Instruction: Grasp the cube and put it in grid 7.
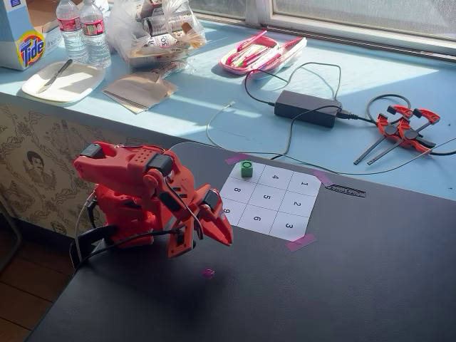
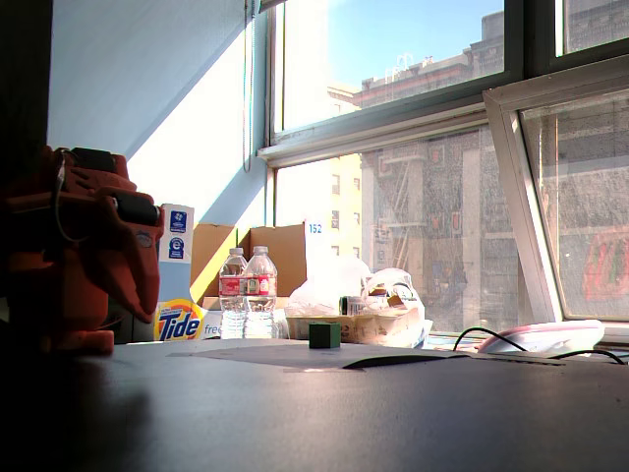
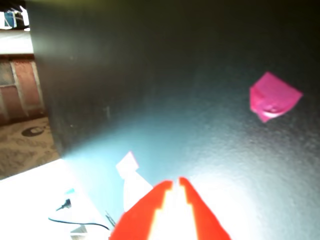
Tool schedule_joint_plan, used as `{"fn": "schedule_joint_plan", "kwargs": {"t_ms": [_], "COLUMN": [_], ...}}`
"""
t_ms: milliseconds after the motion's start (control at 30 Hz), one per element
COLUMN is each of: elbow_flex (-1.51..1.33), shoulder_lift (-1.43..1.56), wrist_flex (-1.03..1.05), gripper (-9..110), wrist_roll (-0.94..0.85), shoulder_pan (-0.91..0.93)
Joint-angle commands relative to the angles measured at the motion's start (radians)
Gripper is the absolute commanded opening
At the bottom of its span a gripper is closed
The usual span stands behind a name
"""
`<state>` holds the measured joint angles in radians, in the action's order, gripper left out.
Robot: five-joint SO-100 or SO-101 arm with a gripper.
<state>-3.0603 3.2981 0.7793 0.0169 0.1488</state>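
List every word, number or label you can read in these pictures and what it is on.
"Tide": blue detergent box, read in both fixed views.
"1", "2", "3", "4", "5", "6", "8", "9": squares of the paper grid; the corner square under the cube shows no digit.
"152": white tag by the cardboard box.
Water bottles' labels, the box's small print and the black strip beside the grid: too small to read.
Wrist view: no text.

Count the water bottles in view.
2: both water bottles stand side by side at the far left of the blue ledge, beside the Tide box. More could be hidden.
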Motion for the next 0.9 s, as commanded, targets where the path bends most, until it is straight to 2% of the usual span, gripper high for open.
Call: {"fn": "schedule_joint_plan", "kwargs": {"t_ms": [0,133,867], "elbow_flex": [-0.072,-0.072,-0.072], "shoulder_lift": [0.002,0.002,0.002], "wrist_flex": [0.018,0.043,0.043], "gripper": [0,0,0], "wrist_roll": [0.109,0.221,0.222], "shoulder_pan": [0.195,0.278,0.281]}}
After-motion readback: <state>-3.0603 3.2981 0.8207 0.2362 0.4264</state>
